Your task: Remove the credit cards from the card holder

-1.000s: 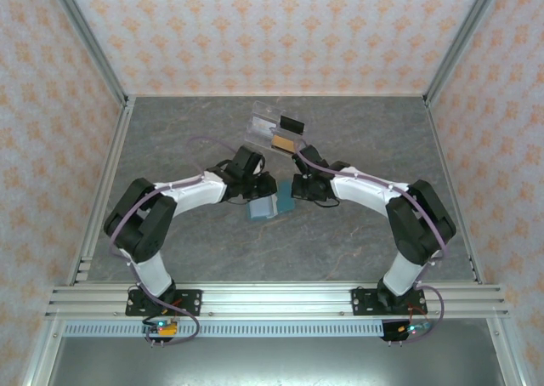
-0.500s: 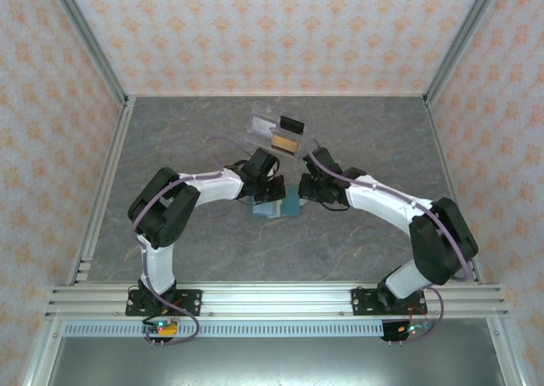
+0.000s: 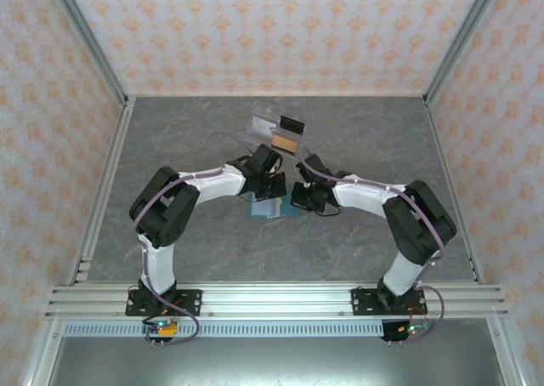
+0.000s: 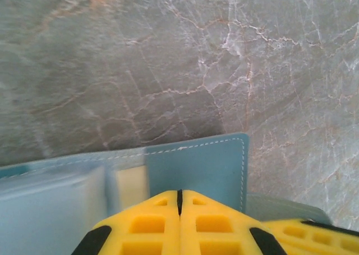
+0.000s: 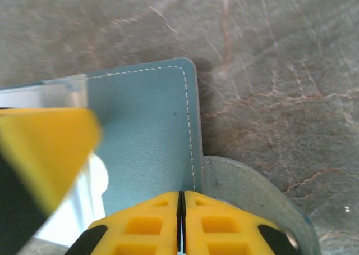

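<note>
Lately both arms had drawn in over the holder on the table. Its left fingers and right fingers were fully shut at its edges, grip uncertain; cards seemingly remained inside.

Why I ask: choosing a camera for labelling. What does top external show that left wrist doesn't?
Top external, not left wrist: the whole left arm, right arm, and a clear plastic piece beyond the card holder. Left wrist, not top external: the holder's white stitching and a pale cream strip beside its lining. Both: the card holder, the marbled table, the left end effector.
</note>
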Action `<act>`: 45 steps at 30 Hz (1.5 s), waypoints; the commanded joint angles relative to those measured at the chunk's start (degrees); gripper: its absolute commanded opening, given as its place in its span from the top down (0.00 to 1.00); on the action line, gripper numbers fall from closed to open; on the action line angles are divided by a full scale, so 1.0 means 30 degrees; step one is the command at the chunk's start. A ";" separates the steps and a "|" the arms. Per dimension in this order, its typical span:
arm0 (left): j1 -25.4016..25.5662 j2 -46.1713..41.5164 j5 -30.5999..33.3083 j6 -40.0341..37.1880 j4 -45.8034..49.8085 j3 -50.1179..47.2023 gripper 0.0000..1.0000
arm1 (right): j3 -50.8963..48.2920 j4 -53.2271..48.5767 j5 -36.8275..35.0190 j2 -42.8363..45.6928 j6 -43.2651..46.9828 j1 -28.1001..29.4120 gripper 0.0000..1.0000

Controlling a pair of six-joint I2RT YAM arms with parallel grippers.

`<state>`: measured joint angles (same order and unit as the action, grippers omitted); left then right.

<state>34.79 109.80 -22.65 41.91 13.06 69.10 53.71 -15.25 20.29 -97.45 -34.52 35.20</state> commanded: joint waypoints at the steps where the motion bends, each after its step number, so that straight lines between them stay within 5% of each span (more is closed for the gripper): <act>1: -0.0243 -0.1867 0.2218 -0.0216 0.2372 0.0385 0.92 | -0.0375 0.0457 -0.0239 -0.0383 -0.0722 -0.0072 0.89; 8: -0.1063 -0.3649 0.3756 -0.0010 0.3926 -0.1162 0.64 | -0.0358 0.0285 -0.0631 -0.0827 -0.0670 -0.0088 0.89; 14: -0.1243 -0.3475 0.2850 -0.0168 0.4497 -0.1614 0.53 | -0.0151 -0.0134 -0.0993 -0.1052 -0.0392 -0.0096 0.89; 25: -0.1237 -0.2240 0.2398 -0.0743 0.4804 -0.1090 0.53 | -0.0061 -0.0221 -0.0964 -0.1375 -0.0358 -0.0096 0.89; 33: -0.1206 -0.2058 0.2073 -0.0845 0.4583 -0.1058 0.66 | 0.0053 -0.0215 -0.0788 -0.1527 -0.0421 -0.0102 0.89; 45: -0.1205 -0.1524 0.1372 -0.1049 0.4499 -0.0830 0.59 | 0.0142 -0.0287 -0.0732 -0.1732 -0.0402 -0.0076 0.89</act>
<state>31.03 103.68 -17.06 39.94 25.56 65.10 54.13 -14.33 20.01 -99.39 -35.97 35.20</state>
